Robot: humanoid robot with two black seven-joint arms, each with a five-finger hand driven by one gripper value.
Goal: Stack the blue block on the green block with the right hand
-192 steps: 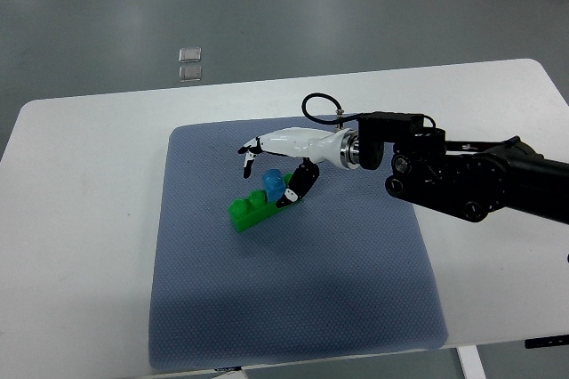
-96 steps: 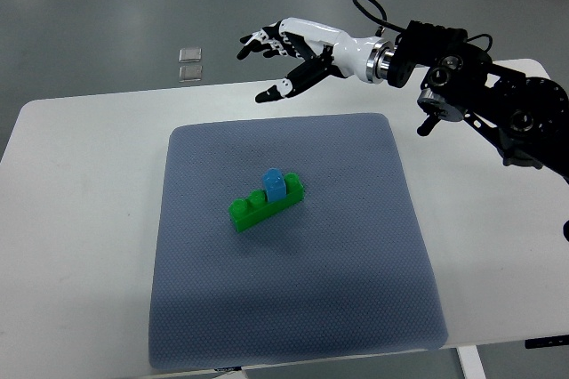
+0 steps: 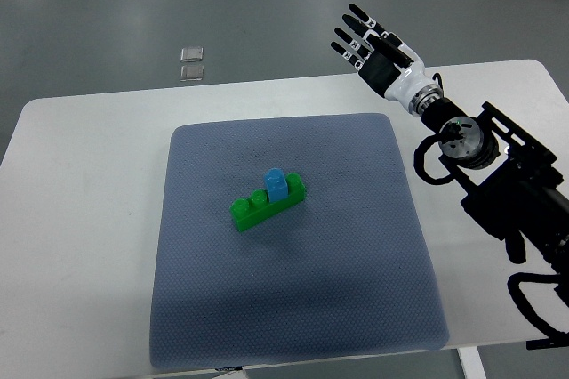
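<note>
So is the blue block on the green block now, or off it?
On it. The blue block sits atop the green block; the open right hand is apart from both.

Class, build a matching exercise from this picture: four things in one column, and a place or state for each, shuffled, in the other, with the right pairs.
Column 1:
1. blue block
2. green block
3. right hand
4. mat

Column 2:
A. covers the middle of the white table
B. lies directly on the mat
C. raised, fingers spread, holding nothing
D. sits on top of another block

Pairs: 1-D, 2-B, 3-C, 4-A
</note>
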